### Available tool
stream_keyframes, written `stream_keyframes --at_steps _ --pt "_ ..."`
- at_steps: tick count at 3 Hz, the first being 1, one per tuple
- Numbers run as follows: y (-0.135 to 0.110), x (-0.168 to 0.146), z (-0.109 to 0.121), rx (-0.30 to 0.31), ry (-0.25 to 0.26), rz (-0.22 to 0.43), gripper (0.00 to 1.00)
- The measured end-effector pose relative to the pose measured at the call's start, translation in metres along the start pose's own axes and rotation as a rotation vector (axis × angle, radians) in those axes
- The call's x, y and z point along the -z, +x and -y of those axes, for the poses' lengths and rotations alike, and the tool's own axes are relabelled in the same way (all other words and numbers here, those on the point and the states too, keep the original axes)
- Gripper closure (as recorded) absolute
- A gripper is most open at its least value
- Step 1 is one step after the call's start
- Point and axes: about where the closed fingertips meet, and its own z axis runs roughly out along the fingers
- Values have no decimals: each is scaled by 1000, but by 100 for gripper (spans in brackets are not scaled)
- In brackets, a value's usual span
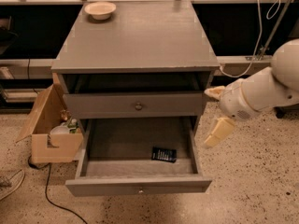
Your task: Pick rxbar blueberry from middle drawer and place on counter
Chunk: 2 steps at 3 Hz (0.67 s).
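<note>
The rxbar blueberry, a small dark bar, lies flat near the front right of the middle drawer, which is pulled out wide. The counter is the grey top of the cabinet. My gripper hangs at the right of the cabinet, beside the drawer's right wall and above floor level. Its two pale fingers are spread apart with nothing between them. It is to the right of the bar and higher.
A cream bowl sits at the counter's back left. The drawer above is shut, with an open slot over it. A cardboard box with bottles stands on the floor at the left. A cable runs across the floor.
</note>
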Motion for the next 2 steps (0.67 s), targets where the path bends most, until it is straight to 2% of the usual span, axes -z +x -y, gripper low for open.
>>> stream_keyframes --at_steps 2 --pt "38 -112 9 -63 -65 77 0"
